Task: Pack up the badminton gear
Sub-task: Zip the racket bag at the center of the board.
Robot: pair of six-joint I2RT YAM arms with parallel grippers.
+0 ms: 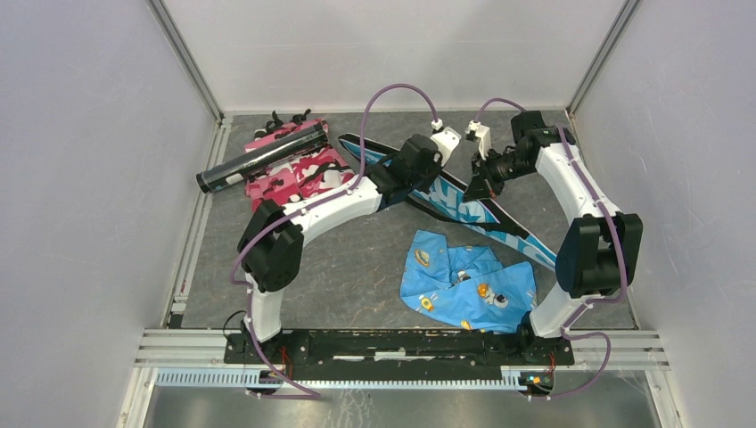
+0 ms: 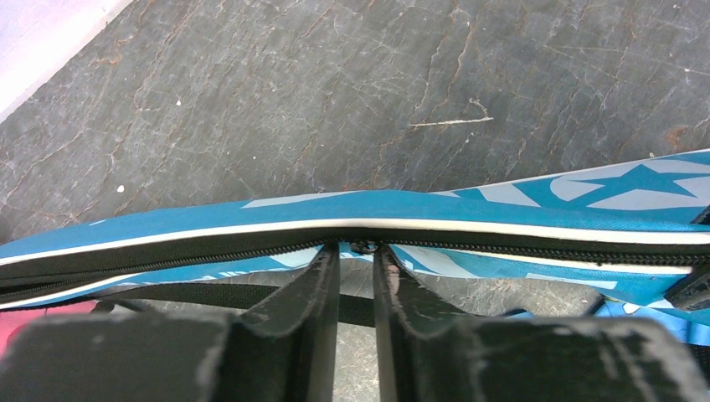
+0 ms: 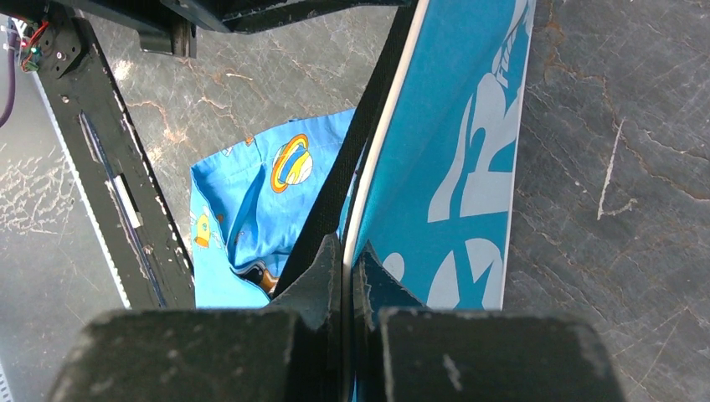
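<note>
The blue "SPORT" cover (image 1: 499, 227) lies slantwise across the middle of the grey table, and its edge is raised. In the left wrist view its black zipper runs along the cover (image 2: 502, 205). My left gripper (image 2: 360, 245) stands at that zipper with its fingers a narrow gap apart, and the small zipper pull (image 2: 362, 246) sits between the tips. My right gripper (image 1: 477, 185) is shut on the cover's white-piped edge (image 3: 347, 243) and holds it up on its side. The black tube (image 1: 263, 158) lies at the far left on the pink bag.
A pink camouflage bag (image 1: 285, 174) lies at the back left under the tube. A blue cartoon-print cloth (image 1: 468, 285) lies crumpled at the front right, near the right arm's base. The cover's black strap (image 3: 352, 151) hangs beside its edge. Walls close in the table on three sides.
</note>
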